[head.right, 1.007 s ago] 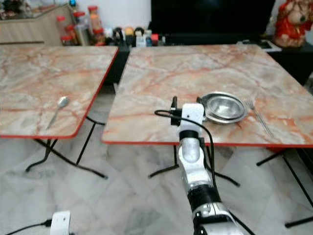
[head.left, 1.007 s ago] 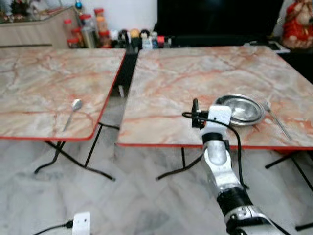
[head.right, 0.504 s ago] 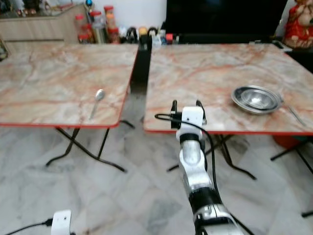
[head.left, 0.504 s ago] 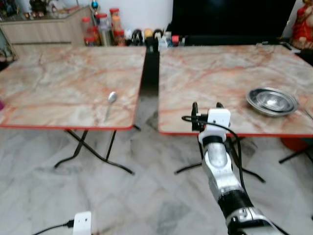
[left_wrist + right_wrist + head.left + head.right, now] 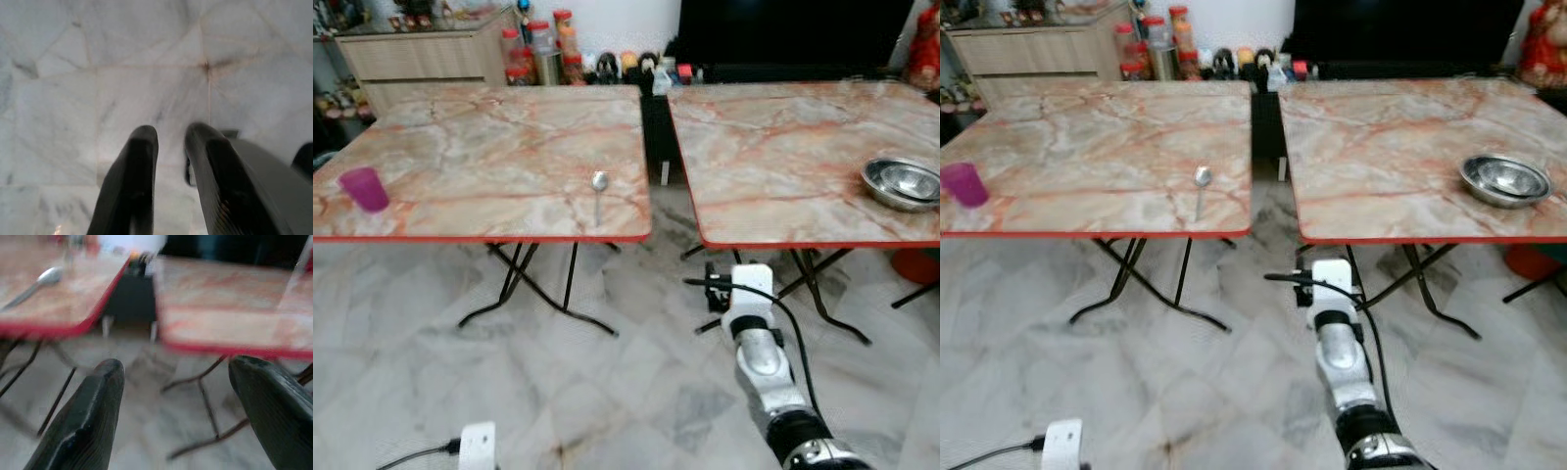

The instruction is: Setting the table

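On left table (image 5: 460,157), spoon (image 5: 598,189) lies well beyond right tool (image 5: 171,396).

No words, numbers, brand marks or signs readable anywhere. Labels on the jars and bottles (image 5: 548,54) at about twelve o'clock, beyond the left table (image 5: 480,157), too small and blurred to make out.
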